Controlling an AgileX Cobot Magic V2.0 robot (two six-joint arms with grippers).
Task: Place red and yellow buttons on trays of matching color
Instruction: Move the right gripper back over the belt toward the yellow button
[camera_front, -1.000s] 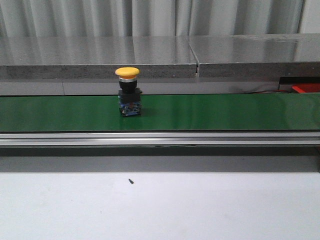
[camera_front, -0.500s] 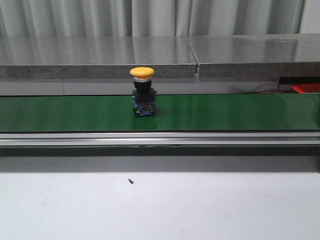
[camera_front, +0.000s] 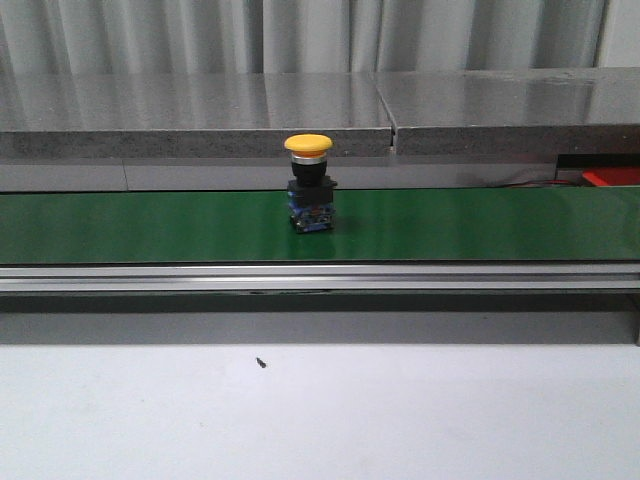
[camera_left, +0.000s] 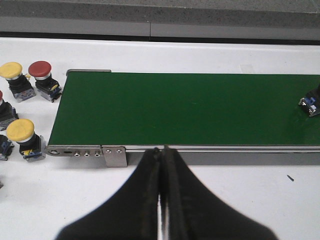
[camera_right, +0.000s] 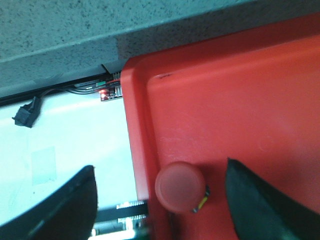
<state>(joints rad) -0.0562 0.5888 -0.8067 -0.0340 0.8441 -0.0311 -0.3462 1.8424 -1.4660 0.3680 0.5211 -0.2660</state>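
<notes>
Right gripper (camera_right: 160, 200) hangs over the red tray (camera_right: 250, 100), fingers spread wide, a red button (camera_right: 179, 186) sitting on the tray between them, touched by neither. Left gripper (camera_left: 161, 165) is pressed together on nothing, poised at the near rail of the green conveyor belt (camera_left: 190, 107). On the belt, a yellow button (camera_front: 308, 185) stands upright near the middle; the left wrist view cuts it off at the frame edge. Beyond the belt's left end wait more buttons, red (camera_left: 42, 80) and yellow (camera_left: 15, 80), some cropped. Neither arm shows in the front view.
</notes>
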